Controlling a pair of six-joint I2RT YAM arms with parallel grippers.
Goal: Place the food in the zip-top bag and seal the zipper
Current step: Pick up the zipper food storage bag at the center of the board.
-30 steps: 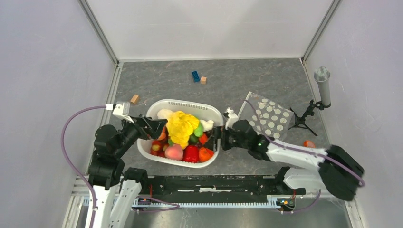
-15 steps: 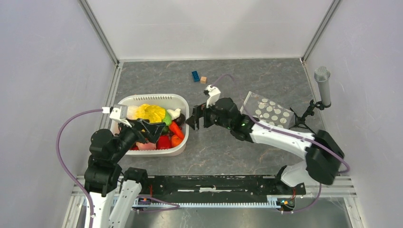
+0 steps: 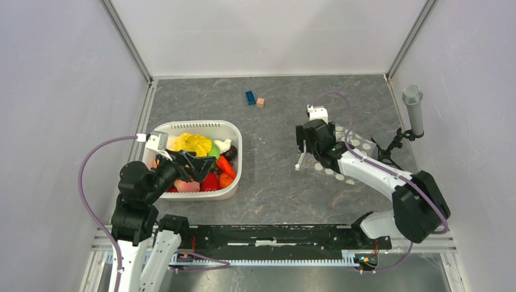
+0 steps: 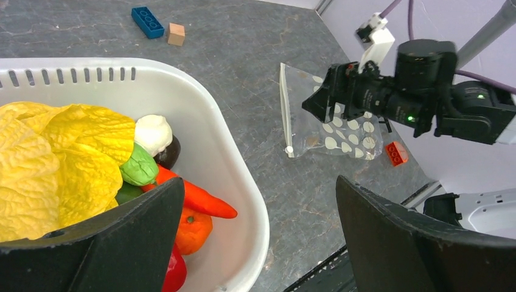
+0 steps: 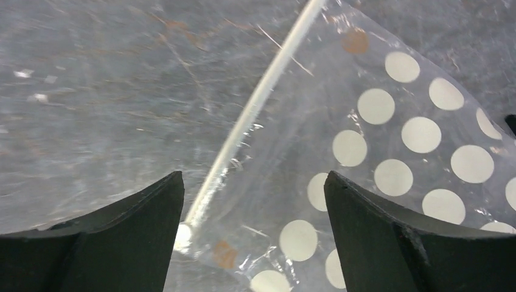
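Note:
The food lies heaped in the white basket [image 3: 237, 159]: a crinkled yellow piece [image 3: 193, 145], an orange carrot [image 4: 195, 198], a red pepper [image 3: 210, 181] and green pieces [image 4: 139, 165]. My left gripper [image 3: 204, 165] hangs open and empty over the basket's right part; in the left wrist view [image 4: 255, 243] its jaws straddle the basket rim. The dotted zip-top bag [image 3: 359, 143] lies flat at the right. My right gripper [image 3: 306, 141] is open and empty just above the bag's left mouth edge. The zipper [image 5: 255, 103] runs between its fingers [image 5: 252, 234].
A blue brick [image 3: 250, 97] and a wooden cube [image 3: 260, 102] lie at the back. A small orange brick [image 4: 395, 153] lies beside the bag. A microphone on a stand [image 3: 413, 109] is at the right wall. Bare grey floor separates basket and bag.
The basket has slid left from the centre, the left gripper staying over it. The right gripper left the basket's right rim and swung back and right to the bag's mouth.

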